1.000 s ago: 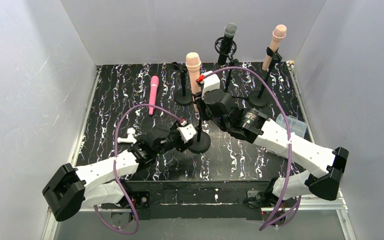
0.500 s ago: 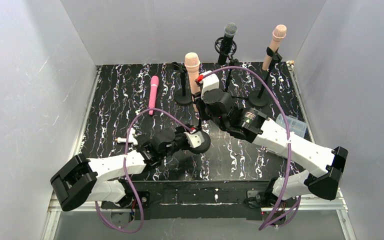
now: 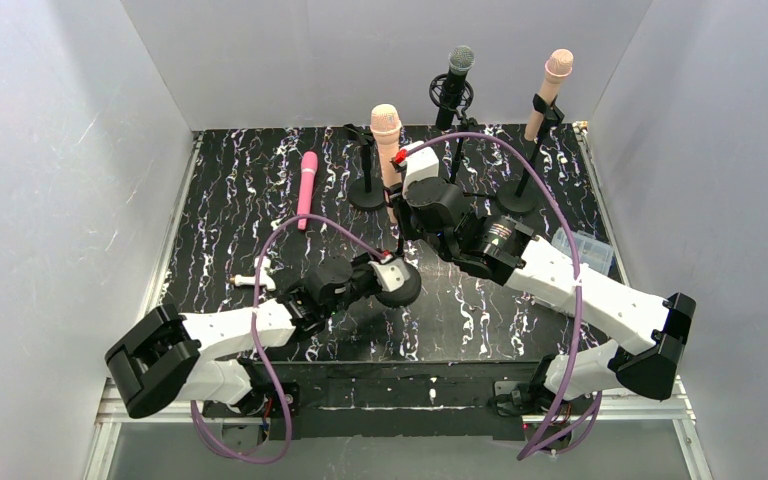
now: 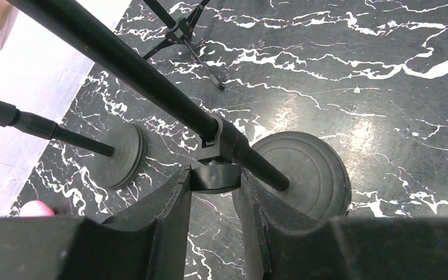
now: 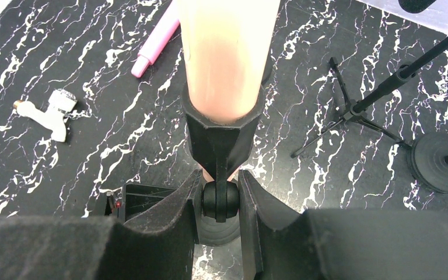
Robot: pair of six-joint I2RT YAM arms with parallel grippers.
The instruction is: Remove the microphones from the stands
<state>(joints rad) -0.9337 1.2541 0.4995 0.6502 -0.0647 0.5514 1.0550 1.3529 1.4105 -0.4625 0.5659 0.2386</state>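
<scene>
Overhead only: microphone (image 3: 385, 122) head above stand (image 3: 412, 289)

The microphone (image 3: 387, 140) is a pale peach handheld with a rounded mesh head of the same colour. It stands roughly upright, head up, near the middle of the black, white-veined desk (image 3: 230, 200), its lower end seated in the black clip (image 5: 221, 125) at the top of the stand. The stand (image 4: 122, 64) is a thin black pole with a small clamp collar (image 4: 219, 140) partway along it, rising from a flat, round black base (image 4: 309, 169) that rests on the desk.
</scene>
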